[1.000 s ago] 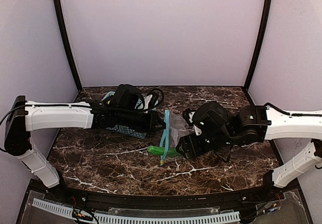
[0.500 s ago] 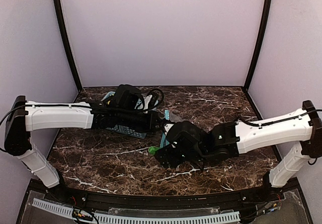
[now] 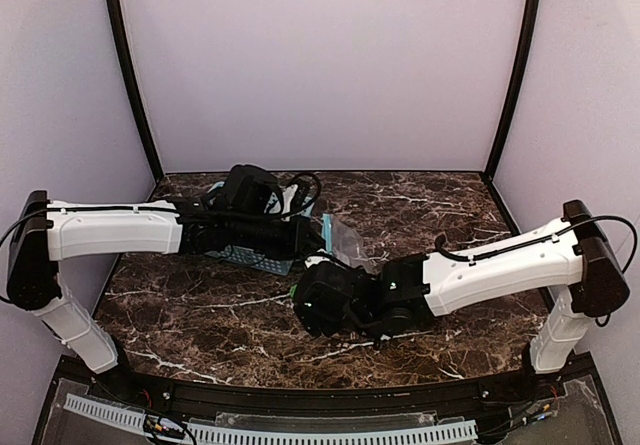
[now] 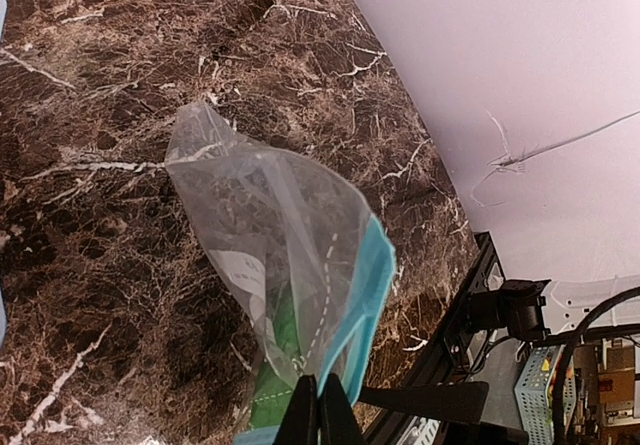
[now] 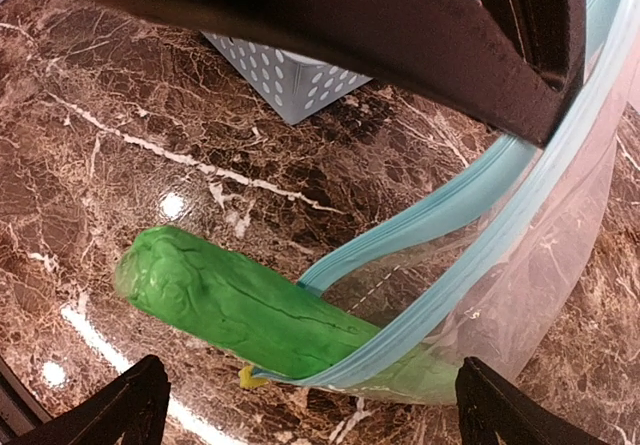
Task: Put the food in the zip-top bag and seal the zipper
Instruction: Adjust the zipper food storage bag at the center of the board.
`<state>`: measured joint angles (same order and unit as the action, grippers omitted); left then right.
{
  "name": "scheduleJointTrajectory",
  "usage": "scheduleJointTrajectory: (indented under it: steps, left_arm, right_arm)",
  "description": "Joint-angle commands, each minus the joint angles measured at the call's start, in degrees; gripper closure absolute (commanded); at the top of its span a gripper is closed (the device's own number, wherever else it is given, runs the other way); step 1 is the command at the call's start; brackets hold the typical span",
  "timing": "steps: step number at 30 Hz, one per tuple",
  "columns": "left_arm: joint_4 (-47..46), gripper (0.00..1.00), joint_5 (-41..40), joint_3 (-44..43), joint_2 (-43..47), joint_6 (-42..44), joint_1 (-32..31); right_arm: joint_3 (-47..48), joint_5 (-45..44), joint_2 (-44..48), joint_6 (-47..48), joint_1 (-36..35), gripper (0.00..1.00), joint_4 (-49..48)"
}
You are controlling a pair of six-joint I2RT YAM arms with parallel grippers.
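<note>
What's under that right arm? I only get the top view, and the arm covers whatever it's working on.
Observer: A green cucumber piece lies there, one end inside the mouth of the clear bag, the other out on the table.
Operator: Is the right hand gripping it?
Observer: No. The right hand is open, fingers spread either side of it.
Operator: Is the bag lying loose?
Observer: No, the left hand pinches its blue zipper edge, lifting that side.
</note>
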<state>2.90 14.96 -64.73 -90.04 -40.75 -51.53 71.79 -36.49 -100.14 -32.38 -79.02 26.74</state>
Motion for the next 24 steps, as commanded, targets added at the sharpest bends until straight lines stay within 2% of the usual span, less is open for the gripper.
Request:
scheduleJointTrajectory:
  steps: [1, 5, 11, 19, 21, 22, 23, 24]
  left_arm:
    - [-0.56, 0.99, 1.81, 0.85, 3.75, 0.31, -0.75]
    - [-0.44, 0.99, 1.60, 1.40, 4.49, 0.31, -0.77]
    - [-1.05, 0.99, 1.88, 2.13, 4.78, 0.11, -0.76]
    - [-1.93, 0.99, 2.01, 2.89, 5.00, -0.51, -0.69]
    - [-2.28, 0.99, 2.34, 2.94, 4.94, -0.63, -0.75]
    - [-2.35, 0.99, 2.44, 2.94, 4.89, -0.59, -0.74]
    - [-2.40, 0.99, 2.68, 2.94, 4.84, -0.63, -0.71]
    - [-2.44, 0.99, 2.90, 2.99, 4.86, -0.55, -0.75]
  right_arm:
    - [0.48, -2.83, 0.77, -4.93, 2.57, 0.04, 1.83]
    - [-1.01, -2.63, 3.07, -7.12, 5.43, 0.09, 1.17]
    - [-6.97, 3.26, 7.75, -2.69, 8.23, 0.17, -9.92]
    - [-10.77, 7.42, 10.48, 0.83, 9.39, 0.27, -18.12]
    - [-11.15, 8.63, 10.58, 1.57, 9.60, 0.36, -19.49]
    - [-11.17, 9.16, 10.49, 1.57, 9.65, 0.44, -19.75]
    - [-11.26, 9.64, 10.43, 1.23, 9.84, 0.57, -19.85]
    - [-11.28, 10.06, 10.48, 0.55, 10.00, 0.66, -19.73]
